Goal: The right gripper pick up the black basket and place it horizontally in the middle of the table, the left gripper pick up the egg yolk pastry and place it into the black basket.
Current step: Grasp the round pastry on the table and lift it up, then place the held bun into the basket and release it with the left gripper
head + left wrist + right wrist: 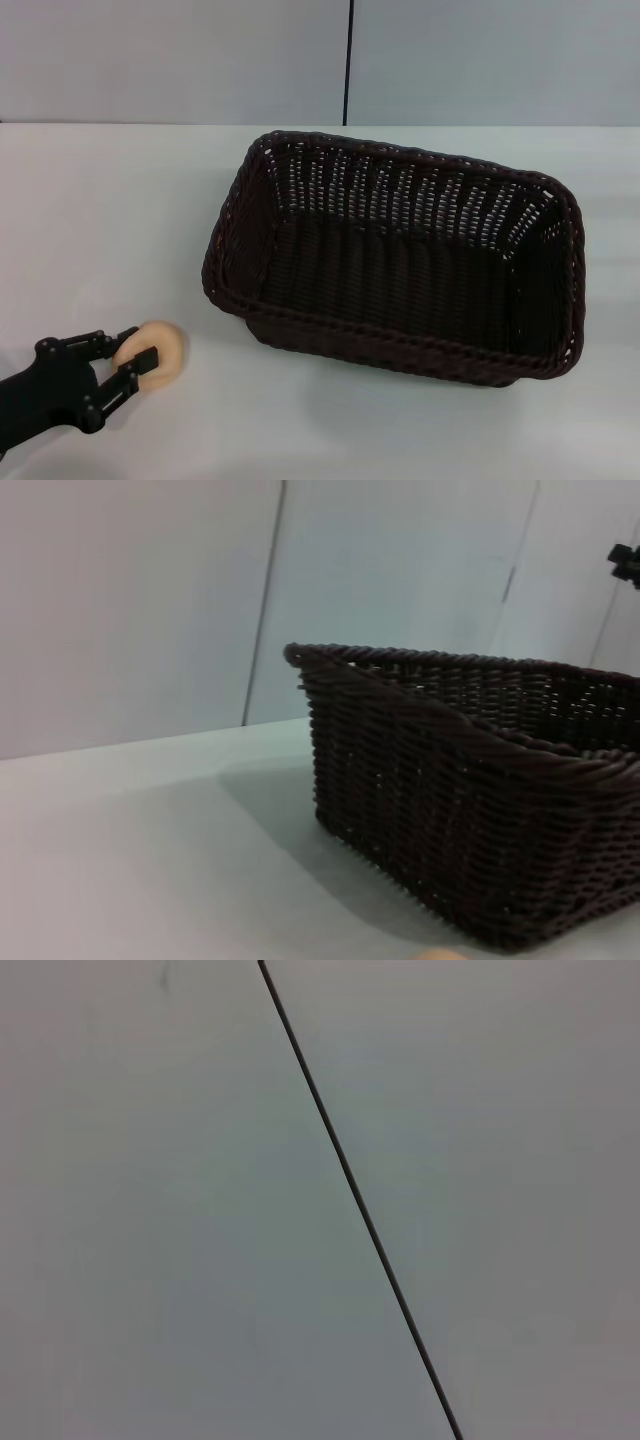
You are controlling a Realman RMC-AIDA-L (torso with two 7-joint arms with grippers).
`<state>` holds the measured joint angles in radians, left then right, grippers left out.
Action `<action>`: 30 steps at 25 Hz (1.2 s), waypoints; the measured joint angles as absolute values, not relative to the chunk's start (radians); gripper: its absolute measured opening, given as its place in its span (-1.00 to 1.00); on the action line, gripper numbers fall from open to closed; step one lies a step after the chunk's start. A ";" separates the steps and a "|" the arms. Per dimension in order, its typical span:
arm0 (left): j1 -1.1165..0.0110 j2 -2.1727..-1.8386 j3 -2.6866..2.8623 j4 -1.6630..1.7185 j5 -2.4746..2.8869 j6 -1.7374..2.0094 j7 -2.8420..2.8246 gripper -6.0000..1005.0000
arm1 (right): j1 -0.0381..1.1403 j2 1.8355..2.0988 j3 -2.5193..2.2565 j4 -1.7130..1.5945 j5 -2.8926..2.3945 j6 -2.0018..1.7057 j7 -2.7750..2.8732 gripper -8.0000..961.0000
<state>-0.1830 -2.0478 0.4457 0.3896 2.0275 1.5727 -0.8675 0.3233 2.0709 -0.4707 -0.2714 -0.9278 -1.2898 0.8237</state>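
Egg yolk pastry [160,353] between closing left gripper [128,362] jaws; soft bun could squash or slip before the black basket [400,270]

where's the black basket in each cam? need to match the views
Head view: black basket fills centre to right of frame, open side up on the table; the left gripper is at the egg yolk pastry off its near-left corner.
Left wrist view: black basket at right, side on, one corner nearest the camera.
Right wrist view: not in it, only a plain wall with a dark seam.
Shared landmark: the basket's braided rim.
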 joint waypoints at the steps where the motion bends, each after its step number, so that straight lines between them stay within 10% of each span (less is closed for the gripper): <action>1: -0.183 -2.048 0.446 0.390 2.028 1.575 -0.867 -0.13 | 0.325 2.071 -0.471 -0.271 -0.928 -1.287 0.824 -0.02; 11: -0.188 -2.045 0.357 0.390 2.017 1.664 -0.867 -0.63 | 0.329 2.071 -0.471 -0.269 -0.928 -1.284 0.822 -0.02; 30: -0.408 -2.060 0.119 0.240 1.972 1.850 -0.879 -0.77 | 0.329 2.073 -0.479 -0.232 -0.931 -1.284 0.822 -0.02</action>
